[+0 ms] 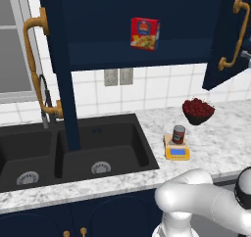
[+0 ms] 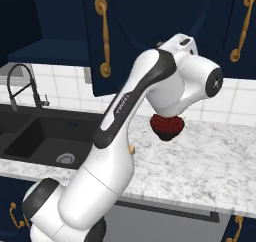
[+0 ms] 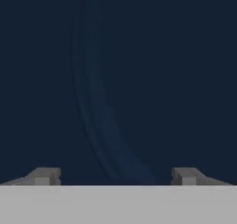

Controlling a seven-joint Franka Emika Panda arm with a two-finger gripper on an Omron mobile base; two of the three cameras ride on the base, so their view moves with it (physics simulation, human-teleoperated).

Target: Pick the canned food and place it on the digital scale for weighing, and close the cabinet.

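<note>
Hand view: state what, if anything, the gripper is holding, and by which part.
Nothing is held. The gripper is open, fingertips wide apart with only the cabinet door ahead.

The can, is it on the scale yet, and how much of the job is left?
Done: the can stands on the scale. In hand: the open claw faces a navy cabinet door up close, nothing held. Left: both cabinet doors stand open, with a box on the shelf.

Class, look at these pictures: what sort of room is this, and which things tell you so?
A kitchen: a black double sink set in a white marbled counter, and dark navy wall cabinets with curved brass handles.
</note>
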